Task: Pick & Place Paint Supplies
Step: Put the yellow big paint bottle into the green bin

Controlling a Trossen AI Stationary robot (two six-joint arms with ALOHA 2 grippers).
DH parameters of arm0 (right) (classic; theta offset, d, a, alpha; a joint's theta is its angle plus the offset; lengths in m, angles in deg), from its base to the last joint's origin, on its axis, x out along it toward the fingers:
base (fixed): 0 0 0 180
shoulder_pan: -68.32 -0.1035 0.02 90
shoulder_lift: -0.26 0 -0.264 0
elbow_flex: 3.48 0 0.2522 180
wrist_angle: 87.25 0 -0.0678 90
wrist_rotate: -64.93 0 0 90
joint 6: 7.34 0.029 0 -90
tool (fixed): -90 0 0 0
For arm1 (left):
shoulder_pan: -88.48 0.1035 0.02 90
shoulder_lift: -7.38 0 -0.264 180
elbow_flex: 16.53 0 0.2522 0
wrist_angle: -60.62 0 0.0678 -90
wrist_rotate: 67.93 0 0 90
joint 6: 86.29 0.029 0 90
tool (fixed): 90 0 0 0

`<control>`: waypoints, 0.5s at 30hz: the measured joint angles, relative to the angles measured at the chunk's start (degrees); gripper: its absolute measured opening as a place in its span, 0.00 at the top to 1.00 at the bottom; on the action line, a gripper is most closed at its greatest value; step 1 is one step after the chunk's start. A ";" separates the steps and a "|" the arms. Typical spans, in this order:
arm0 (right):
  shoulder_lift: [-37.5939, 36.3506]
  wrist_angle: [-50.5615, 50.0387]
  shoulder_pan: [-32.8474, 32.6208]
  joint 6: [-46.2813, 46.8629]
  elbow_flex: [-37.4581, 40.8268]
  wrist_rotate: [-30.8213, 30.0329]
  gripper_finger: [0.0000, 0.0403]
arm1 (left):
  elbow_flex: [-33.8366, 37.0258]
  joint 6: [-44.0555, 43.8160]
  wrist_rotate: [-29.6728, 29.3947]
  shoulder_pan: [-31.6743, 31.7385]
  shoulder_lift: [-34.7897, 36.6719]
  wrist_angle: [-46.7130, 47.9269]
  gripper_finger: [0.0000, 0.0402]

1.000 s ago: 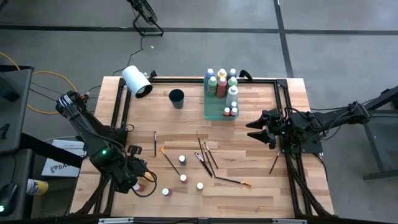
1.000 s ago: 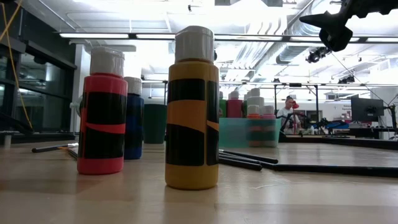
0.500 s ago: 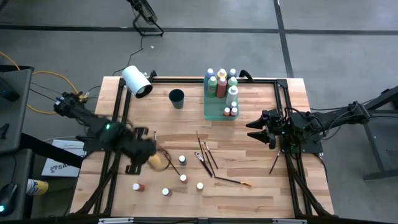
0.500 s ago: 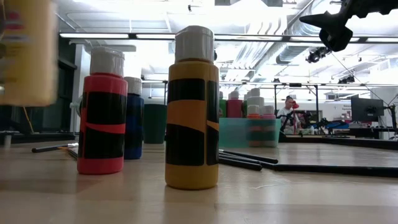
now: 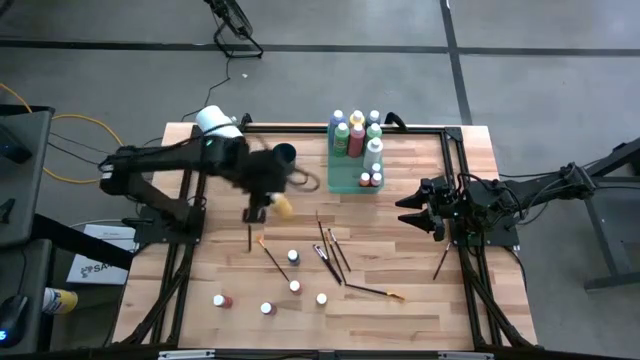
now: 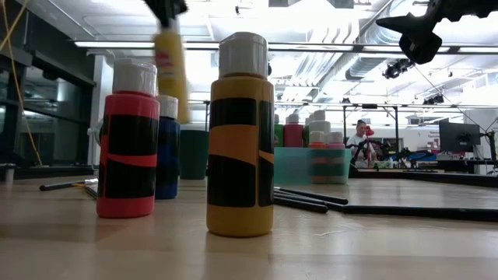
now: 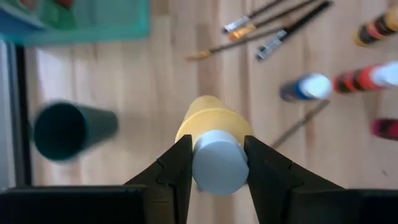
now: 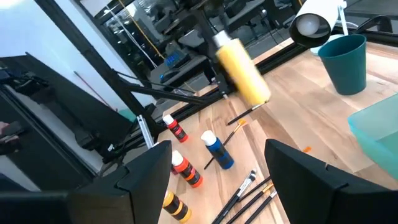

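Tabletop (image 5: pixel 400 300): green tray (image 5: pixel 345 178) at the far edge holds a cluster of bottles; dark teal cup (image 5: pixel 284 158) just beside it. Left hand (image 7: pixel 216 163) is up over the tabletop between cup and loose brushes (image 5: pixel 333 255), fingers clamped on the white cap of a yellow paint bottle (image 7: pixel 211 121), bottle hanging clear below the hand. Right hand (image 5: pixel 410 211) waits near the right edge, fingers spread, holding nothing. Other small bottles (image 5: pixel 293 257) stand on the near side.
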 joint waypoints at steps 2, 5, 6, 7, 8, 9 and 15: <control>-0.01 0.01 0.00 0.11 0.00 -0.03 0.38 | -2.63 4.47 1.16 3.42 -3.16 -1.08 0.71; 0.00 0.27 0.00 0.16 0.00 -0.02 0.38 | -6.95 10.26 3.57 7.65 -8.19 -4.26 0.71; 0.00 0.67 0.02 0.19 0.00 -0.05 0.38 | -8.55 12.11 4.32 8.93 -9.82 -4.78 0.71; 0.00 1.17 0.01 0.36 0.00 -0.14 0.38 | -10.24 13.74 4.91 9.98 -11.49 -5.05 0.71; -0.02 1.44 0.00 0.85 0.00 -0.35 0.38 | -11.96 15.30 5.46 10.94 -13.10 -5.15 0.71; 0.00 1.57 0.00 1.38 0.00 -0.57 0.38 | -13.67 17.01 5.87 12.00 -14.68 -5.06 0.71; 0.00 1.80 0.00 3.20 0.00 -0.70 0.38 | -24.75 26.66 6.63 16.69 -24.08 -5.22 0.71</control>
